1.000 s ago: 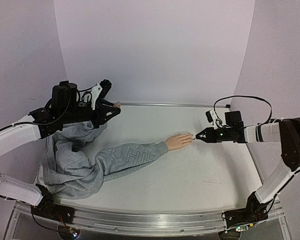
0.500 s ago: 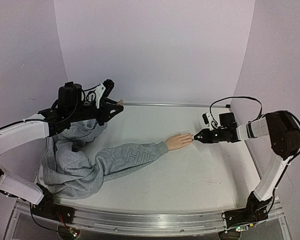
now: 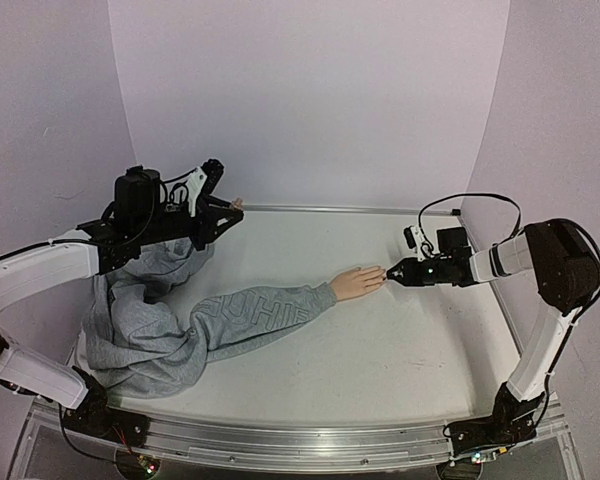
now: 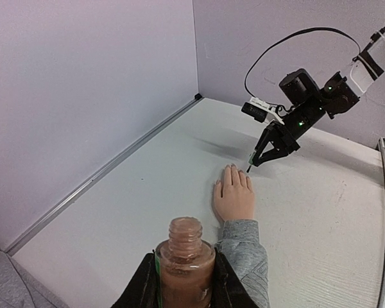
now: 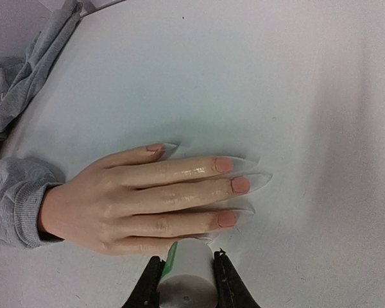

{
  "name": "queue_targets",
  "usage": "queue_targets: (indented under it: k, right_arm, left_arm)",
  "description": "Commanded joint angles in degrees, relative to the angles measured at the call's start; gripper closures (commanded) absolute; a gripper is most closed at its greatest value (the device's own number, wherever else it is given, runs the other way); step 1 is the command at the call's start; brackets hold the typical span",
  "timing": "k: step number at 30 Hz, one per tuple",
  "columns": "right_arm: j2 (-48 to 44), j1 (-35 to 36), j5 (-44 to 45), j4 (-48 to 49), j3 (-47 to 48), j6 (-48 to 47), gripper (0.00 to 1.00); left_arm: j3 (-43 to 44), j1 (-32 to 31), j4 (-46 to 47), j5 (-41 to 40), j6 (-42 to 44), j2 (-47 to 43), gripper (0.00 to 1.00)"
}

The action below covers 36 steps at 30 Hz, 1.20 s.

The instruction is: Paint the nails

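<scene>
The peach mannequin hand (image 3: 357, 283) lies flat on the table at the end of a grey sweatshirt sleeve (image 3: 270, 310). In the right wrist view its nails (image 5: 240, 185) on three long fingers and the thumb look pinkish under long clear tips. My right gripper (image 3: 390, 272) is shut on a white brush cap (image 5: 187, 269) directly over the little finger, whose nail is hidden behind the cap. My left gripper (image 3: 230, 207) is at the far left, shut on an open bottle of brownish-pink polish (image 4: 185, 256), held upright above the table.
The rest of the grey sweatshirt (image 3: 140, 330) is heaped at the near left under the left arm. Lilac walls close the table at the back and both sides. A metal rail (image 3: 310, 440) runs along the near edge.
My left arm has shifted a little to the right with the bottle. My right arm has folded nearer, its brush tip staying at the hand's fingertips.
</scene>
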Motion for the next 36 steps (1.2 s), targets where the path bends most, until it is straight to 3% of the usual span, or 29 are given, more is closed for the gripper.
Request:
queue_targets:
  k: [1,36]
  right_arm:
    - [0.54,-0.28,-1.09,1.45,0.96,0.17,1.00]
    - [0.80,-0.20,-2.07,-0.04,0.62,0.89,1.00]
  left_arm:
    - [0.46,0.39,3.88,1.55,-0.85,0.32,1.00]
    - [1.11,0.61,3.98,3.08,-1.81,1.10,1.00]
